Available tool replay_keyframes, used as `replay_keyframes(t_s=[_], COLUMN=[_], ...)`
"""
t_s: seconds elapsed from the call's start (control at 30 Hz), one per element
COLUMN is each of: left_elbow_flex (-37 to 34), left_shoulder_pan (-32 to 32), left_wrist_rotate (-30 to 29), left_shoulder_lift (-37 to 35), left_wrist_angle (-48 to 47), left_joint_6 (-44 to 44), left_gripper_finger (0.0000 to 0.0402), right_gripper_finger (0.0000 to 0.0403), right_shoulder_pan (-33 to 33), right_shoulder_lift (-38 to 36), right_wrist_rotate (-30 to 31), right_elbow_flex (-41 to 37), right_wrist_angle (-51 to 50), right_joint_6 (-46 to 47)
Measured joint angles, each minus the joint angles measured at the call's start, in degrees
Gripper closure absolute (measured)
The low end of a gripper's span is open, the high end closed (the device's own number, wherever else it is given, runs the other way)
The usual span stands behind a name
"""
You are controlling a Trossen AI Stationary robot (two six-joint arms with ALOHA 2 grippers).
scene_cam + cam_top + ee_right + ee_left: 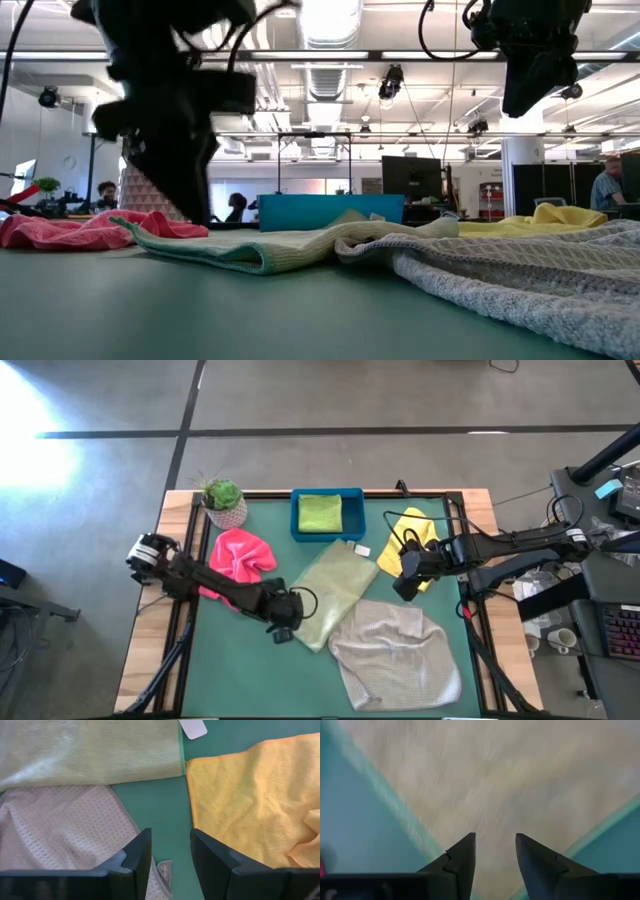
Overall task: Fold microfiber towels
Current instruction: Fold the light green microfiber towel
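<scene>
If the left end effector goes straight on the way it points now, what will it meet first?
Most likely the olive green towel. The left end effector has its fingers apart with nothing between them, and this cloth fills the space beyond its tips. How far off it lies cannot be told.

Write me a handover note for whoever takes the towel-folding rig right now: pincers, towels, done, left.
Left pincer: open, empty, low over the near-left corner of the olive green towel.
Right pincer: open, empty, raised above the gap between the yellow towel and the light grey towel.
Towels: lime green towel folded in the blue tray. Hot pink towel bunched at the left by the potted plant. Olive folded over once mid-table, grey rumpled at the front right overlapping its edge, yellow crumpled at the right.
Done: only lime looks folded and put away.
Left: pink, olive, yellow, grey.
</scene>
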Motion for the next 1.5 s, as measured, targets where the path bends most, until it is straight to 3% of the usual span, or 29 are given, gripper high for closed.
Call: replay_keyframes(t_s=[0.37,0.57,0.7,0.9,1.13,1.3,1.5], left_elbow_flex=[-5.92,-6.79,-6.75,-7.10,-7.41,-4.82,-1.67], left_shoulder_pan=[0.40,-2.24,-4.86,-8.25,-10.21,-10.71,-12.67], left_wrist_rotate=[6.64,9.86,15.05,16.49,16.60,16.45,15.91], left_shoulder_lift=[0.46,0.48,0.54,0.64,0.97,0.14,-3.12], left_wrist_angle=[4.90,6.68,10.69,16.45,24.19,25.04,23.91], left_joint_6=[-12.41,-27.86,-39.28,-48.23,-48.13,-37.91,-28.51], left_gripper_finger=[0.0276,0.0276,0.0276,0.0276,0.0276,0.0276,0.0276], right_gripper_finger=[0.0275,0.0275,0.0275,0.0275,0.0275,0.0275,0.0275], right_shoulder_pan=[0.00,0.00,0.00,0.00,0.00,1.85,8.08], right_shoulder_lift=[0.02,0.02,0.02,0.02,0.04,0.04,1.23], right_wrist_rotate=[0.02,0.02,0.02,0.44,-0.26,-6.46,-7.13], right_elbow_flex=[-0.07,-0.07,-0.09,-0.18,-0.24,-0.27,-0.28], right_wrist_angle=[0.02,0.01,0.01,0.00,0.34,6.09,17.65], right_joint_6=[-0.79,-1.11,-2.18,-2.93,-2.09,-1.09,-4.17])
